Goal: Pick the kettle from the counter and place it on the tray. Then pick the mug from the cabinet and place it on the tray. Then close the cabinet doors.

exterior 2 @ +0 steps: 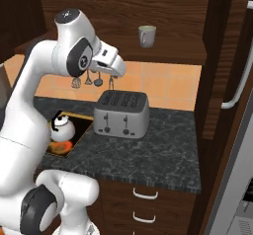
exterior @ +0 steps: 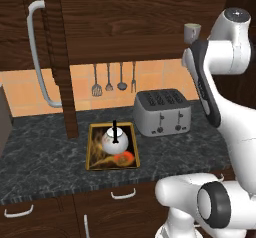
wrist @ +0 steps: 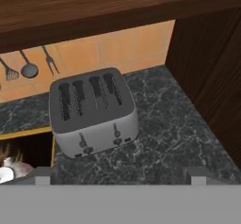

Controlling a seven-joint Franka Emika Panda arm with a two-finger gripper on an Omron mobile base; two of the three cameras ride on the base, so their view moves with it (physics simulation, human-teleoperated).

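Left base view: kettle (exterior: 114,140) sits on the tray (exterior: 92,147), centre frame, so step one looks done.
Right base view: mug (exterior 2: 147,35) on the cabinet (exterior 2: 163,51) shelf, upper centre, untaken; doors open.
Hand view: jaws wide apart, empty, above the toaster (wrist: 92,112) on the bench (wrist: 174,124).

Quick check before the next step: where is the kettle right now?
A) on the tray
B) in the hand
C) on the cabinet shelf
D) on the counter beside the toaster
A: the kettle stands inside the tray, left of the toaster; the mug is the thing on the cabinet shelf.
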